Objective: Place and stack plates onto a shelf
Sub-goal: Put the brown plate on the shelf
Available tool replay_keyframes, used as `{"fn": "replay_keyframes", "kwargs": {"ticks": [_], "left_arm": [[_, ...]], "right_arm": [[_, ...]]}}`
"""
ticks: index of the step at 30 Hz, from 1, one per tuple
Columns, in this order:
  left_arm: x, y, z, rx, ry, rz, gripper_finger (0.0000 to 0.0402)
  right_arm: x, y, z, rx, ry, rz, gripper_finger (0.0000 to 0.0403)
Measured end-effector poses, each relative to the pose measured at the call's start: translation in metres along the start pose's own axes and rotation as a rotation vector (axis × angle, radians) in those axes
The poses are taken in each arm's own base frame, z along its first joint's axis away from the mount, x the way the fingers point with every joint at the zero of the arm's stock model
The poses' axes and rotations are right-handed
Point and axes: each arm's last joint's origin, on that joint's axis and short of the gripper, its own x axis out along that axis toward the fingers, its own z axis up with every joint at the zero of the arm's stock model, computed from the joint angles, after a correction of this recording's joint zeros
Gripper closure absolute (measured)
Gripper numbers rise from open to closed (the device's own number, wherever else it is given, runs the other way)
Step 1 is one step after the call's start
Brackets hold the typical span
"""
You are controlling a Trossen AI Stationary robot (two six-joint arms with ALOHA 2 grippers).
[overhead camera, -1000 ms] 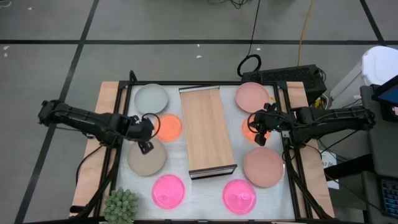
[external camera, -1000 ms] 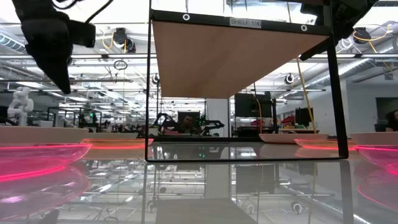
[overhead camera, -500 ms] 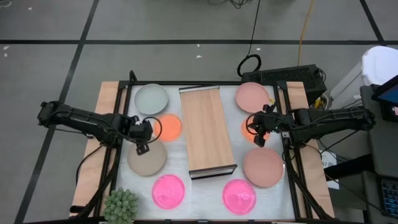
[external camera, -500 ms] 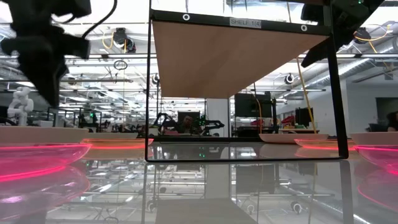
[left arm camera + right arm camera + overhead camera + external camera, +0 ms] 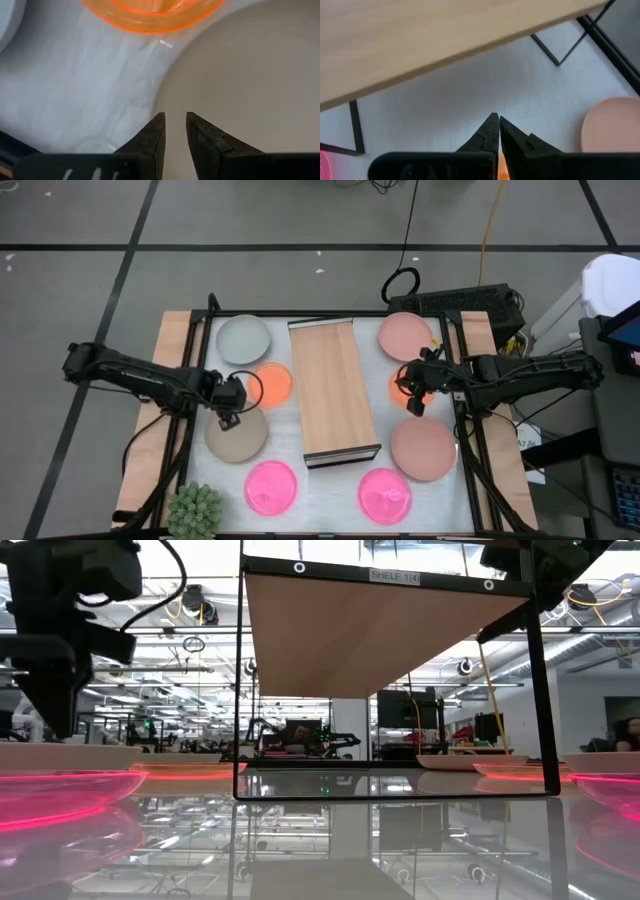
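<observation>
The shelf (image 5: 335, 392) stands in the middle of the white worktop (image 5: 300, 478), its light-wood top bare and its dark end edge toward the 2 hot pink plates. All 8 plates lie on the worktop around it. On the left arm's side are the pale green-grey plate (image 5: 244, 338), 1 small orange plate (image 5: 271, 384), the beige plate (image 5: 237, 434) and 1 hot pink plate (image 5: 271, 486). On the right arm's side are 1 salmon pink plate (image 5: 405, 335), the second small orange plate (image 5: 398, 385), partly covered by the right arm, the second salmon pink plate (image 5: 423, 447) and the second hot pink plate (image 5: 385, 495). The left gripper (image 5: 230, 417) is over the rim of the beige plate, just beside the small orange plate. In the left wrist view its fingers (image 5: 155, 137) stand slightly parted with a narrow gap, grasping nothing, and the beige plate's edge (image 5: 240, 75) lies under them. The right gripper (image 5: 417, 404) is beside the small orange plate on its side, between the 2 salmon pink plates. In the right wrist view its fingers (image 5: 487, 132) are pressed together tip to tip, empty, with the top of the shelf (image 5: 435, 40) ahead of them and 1 salmon pink plate (image 5: 612, 125) to the side. A spiky green plant (image 5: 196, 511) sits at the worktop corner near the beige plate. In the low view the shelf's black wire frame (image 5: 240, 680) carries the board above the worktop.
</observation>
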Motion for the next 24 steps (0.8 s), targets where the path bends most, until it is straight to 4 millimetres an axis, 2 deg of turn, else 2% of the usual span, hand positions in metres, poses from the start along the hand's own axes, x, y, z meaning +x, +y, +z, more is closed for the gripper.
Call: {"fn": "replay_keyframes", "kwargs": {"ticks": [3, 8, 12, 15, 19, 24], "left_arm": [[0.007, -0.001, 0.003, -0.031, 0.045, 0.028, 0.0284], [0.016, -0.001, 0.007, -0.051, 0.085, 0.082, 0.0204], [0.018, -0.001, 0.008, -0.087, 0.092, 0.095, 0.016], [0.017, -0.001, 0.009, -0.097, 0.096, 0.087, 0.0146], [0.004, -0.005, 0.017, -0.105, 0.067, 0.058, 0.0144], [-0.007, -0.002, 0.023, -0.096, -0.01, 0.184, 0.0144]], "right_arm": [[0.0, 0.0, 0.0, -0.002, -0.002, 0.001, 0.0403], [0.0, 0.0, 0.0, -0.004, 0.001, 0.0, 0.0403], [0.0, 0.0, 0.0, -0.008, 0.003, -0.001, 0.0403], [0.0, 0.0, 0.0, -0.008, 0.002, -0.001, 0.0403], [0.0, 0.0, 0.0, -0.006, 0.002, 0.0, 0.0403], [0.0, 0.0, 0.0, -0.005, 0.002, 0.0, 0.0403]]}}
